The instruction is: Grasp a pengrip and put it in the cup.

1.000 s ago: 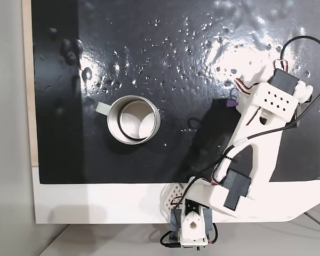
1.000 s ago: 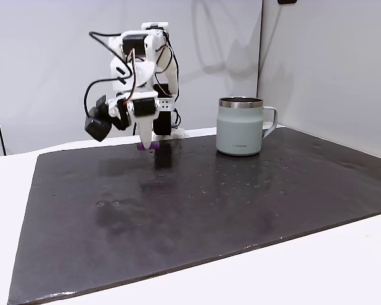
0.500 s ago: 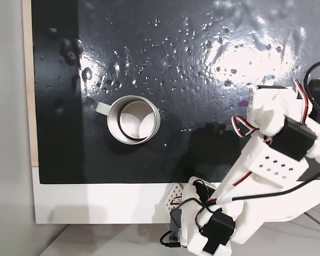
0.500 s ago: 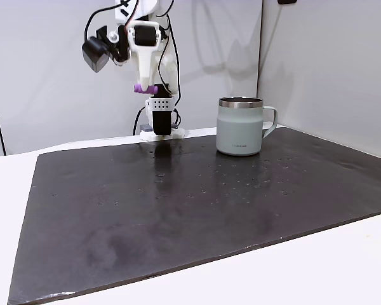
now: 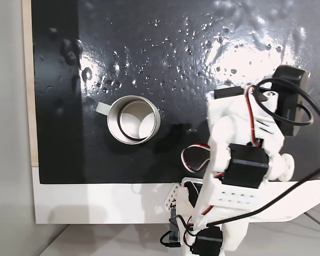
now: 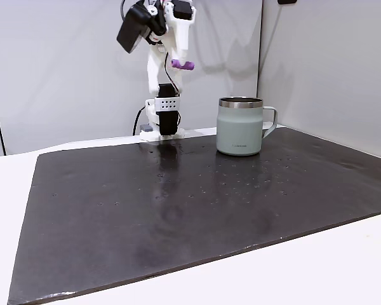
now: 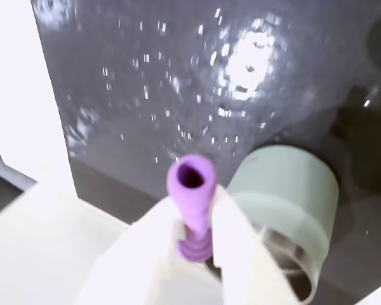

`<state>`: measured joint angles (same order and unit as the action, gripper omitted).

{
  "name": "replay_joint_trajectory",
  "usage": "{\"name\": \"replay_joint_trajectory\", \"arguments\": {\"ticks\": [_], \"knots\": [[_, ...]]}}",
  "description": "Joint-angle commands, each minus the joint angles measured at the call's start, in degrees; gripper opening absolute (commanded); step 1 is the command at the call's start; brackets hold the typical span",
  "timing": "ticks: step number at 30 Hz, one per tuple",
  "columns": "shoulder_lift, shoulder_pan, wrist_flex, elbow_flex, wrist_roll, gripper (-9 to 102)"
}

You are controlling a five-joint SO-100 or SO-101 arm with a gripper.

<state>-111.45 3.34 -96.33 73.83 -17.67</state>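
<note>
one pengrip [image 7: 191,190] sits clamped in the raised pincer [image 7: 197,238], beside one cup [image 6: 240,126].

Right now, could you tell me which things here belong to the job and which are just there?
Job:
pengrip, clamped in the gripper
cup, standing on the mat

Just there:
black mat
white table

Looks like a hobby/lab bench: black mat [image 6: 178,210] on white tabletop [image 6: 343,267], plain white walls [image 6: 51,76].
</note>
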Motion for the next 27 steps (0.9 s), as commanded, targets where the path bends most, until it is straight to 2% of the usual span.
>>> {"name": "replay_joint_trajectory", "arguments": {"ticks": [1, 15, 21, 27], "knots": [[-2.3, -6.2, -0.8, -2.8, 3.2, 0], [-2.6, -34.4, -0.9, 0.4, 11.6, 0], [-0.8, -40.3, -1.0, 2.5, 11.1, 0], [-0.5, -41.0, -1.1, 3.1, 10.4, 0]]}}
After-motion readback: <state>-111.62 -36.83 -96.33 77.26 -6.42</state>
